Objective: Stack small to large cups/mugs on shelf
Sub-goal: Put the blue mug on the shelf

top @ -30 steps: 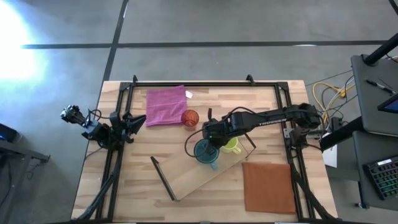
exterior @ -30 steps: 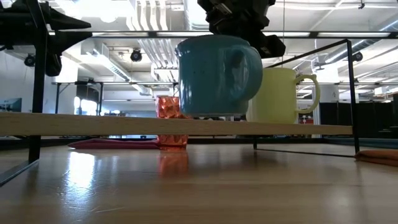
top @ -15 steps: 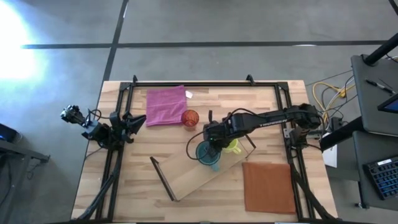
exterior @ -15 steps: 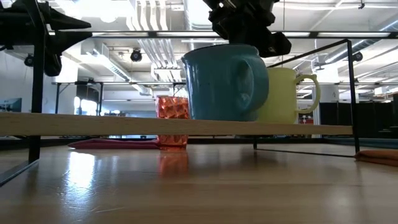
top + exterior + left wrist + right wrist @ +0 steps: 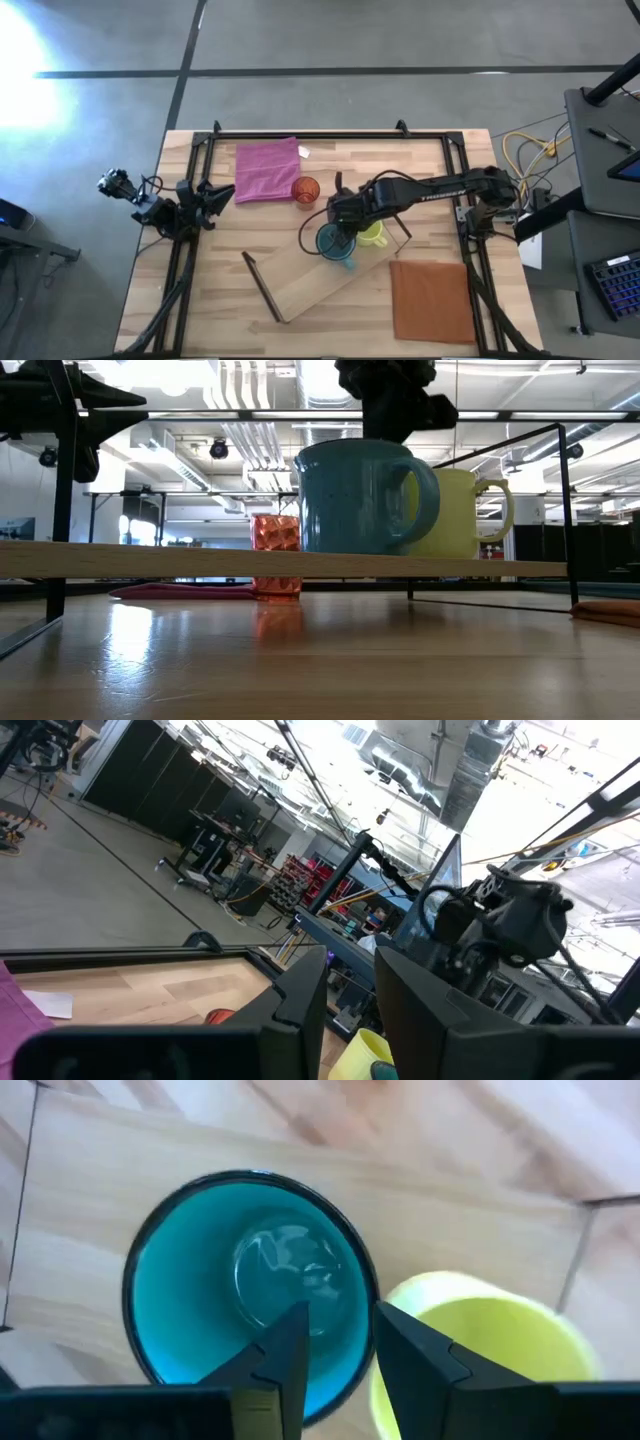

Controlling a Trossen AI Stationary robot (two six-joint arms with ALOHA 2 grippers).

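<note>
The teal mug (image 5: 331, 244) stands upright on the wooden shelf plank (image 5: 300, 290), its handle side-on in the low view (image 5: 427, 495). The yellow-green mug (image 5: 374, 234) stands next to it on the plank, toward the plank's right end. The small orange-red cup (image 5: 305, 189) stands on the table beyond the shelf. My right gripper (image 5: 346, 228) is right above the teal mug, pointing down, part open. My left gripper (image 5: 218, 195) waits at the table's left edge, its fingers a little apart and empty. My right gripper has let go of the teal mug's rim (image 5: 368, 1285) on the side facing the yellow-green mug, its open fingers just above it. The fingers come from above, pointing down. The mug stands upright with its base on the shelf plank (image 5: 150, 560).
A pink cloth (image 5: 267, 168) lies at the table's far left and a brown square mat (image 5: 432, 300) at its near right. Dark wire frames stand at the shelf's ends (image 5: 262, 287) (image 5: 400, 228). Black rails (image 5: 330, 134) run along the table's edges.
My right gripper has lowered the teal mug from a tilted, slightly raised pose until it stands level on the shelf plank. The mug has turned a little, so that its handle now sticks out more toward the yellow-green mug in the low view.
</note>
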